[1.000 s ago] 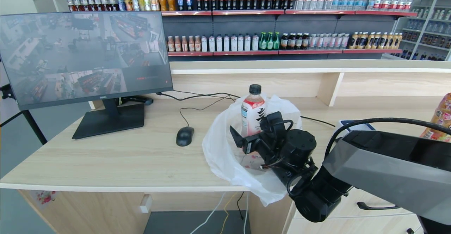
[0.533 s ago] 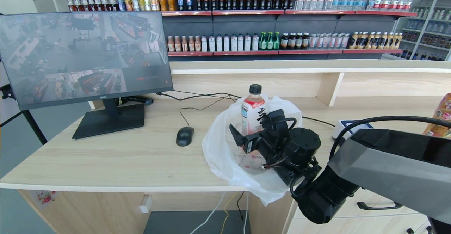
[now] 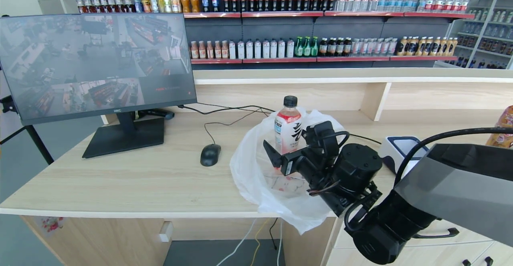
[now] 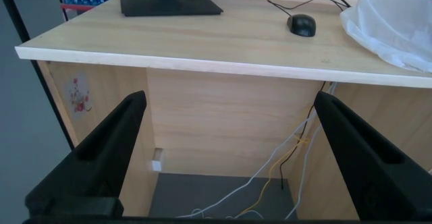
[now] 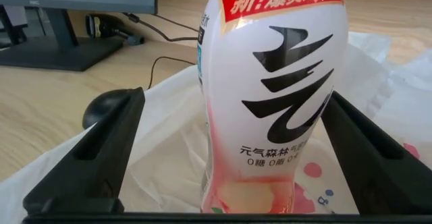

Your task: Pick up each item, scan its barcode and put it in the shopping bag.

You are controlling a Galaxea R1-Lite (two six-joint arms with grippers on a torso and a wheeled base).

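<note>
The desk (image 3: 140, 178) is carrying the white shopping bag (image 3: 248, 170), which is sitting open near its front edge. The right gripper (image 3: 290, 148) is easing back out of the bag toward the robot. It was deeper in a second ago, and now its fingers are spread wide and touching nothing. The pink-labelled bottle (image 3: 287, 125) is standing upright inside the bag, unmoved, so I'd judge this item delivered. The left gripper (image 4: 229, 156) is hanging low before the desk front, fingers apart and empty. An orange bottle (image 3: 501, 131) is waiting at the far right, likely next.
</note>
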